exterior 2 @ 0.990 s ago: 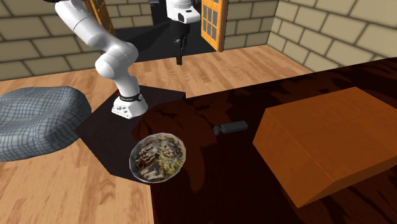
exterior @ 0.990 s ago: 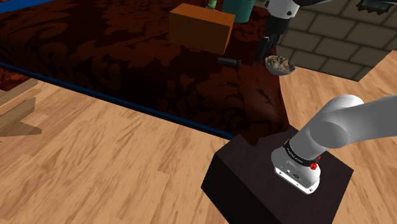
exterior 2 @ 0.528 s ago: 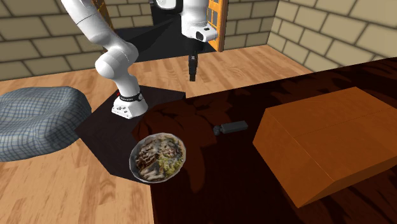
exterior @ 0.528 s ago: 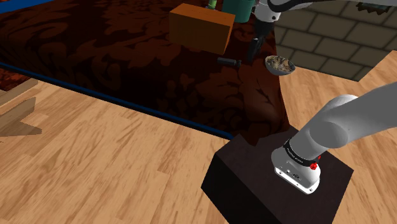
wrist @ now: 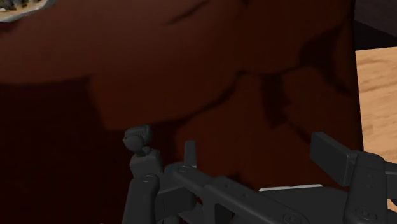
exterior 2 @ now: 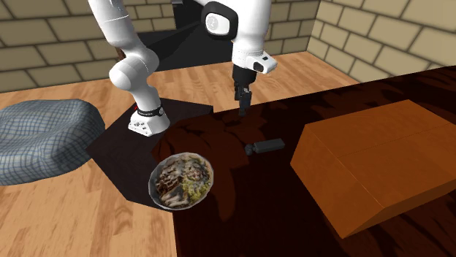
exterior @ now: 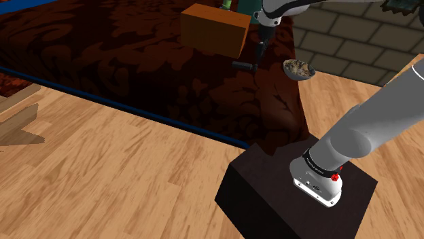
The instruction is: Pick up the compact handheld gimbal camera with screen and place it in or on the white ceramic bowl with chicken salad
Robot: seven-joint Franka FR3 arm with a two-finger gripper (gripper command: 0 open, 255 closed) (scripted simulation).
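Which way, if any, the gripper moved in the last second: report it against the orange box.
Yes. In the second exterior view the gripper has come down and rightward, nearer the orange box.

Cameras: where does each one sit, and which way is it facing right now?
Shoulder view: beside and a little behind the stand, looking over the dark red table; the white arm and gripper show.
Second exterior view: across the table, facing the arm; stand, arm and gripper show.
Wrist view: on the hand, looking down at the table; dark gripper parts in the foreground.
Shared: both exterior views show the gimbal camera, bowl and orange box.
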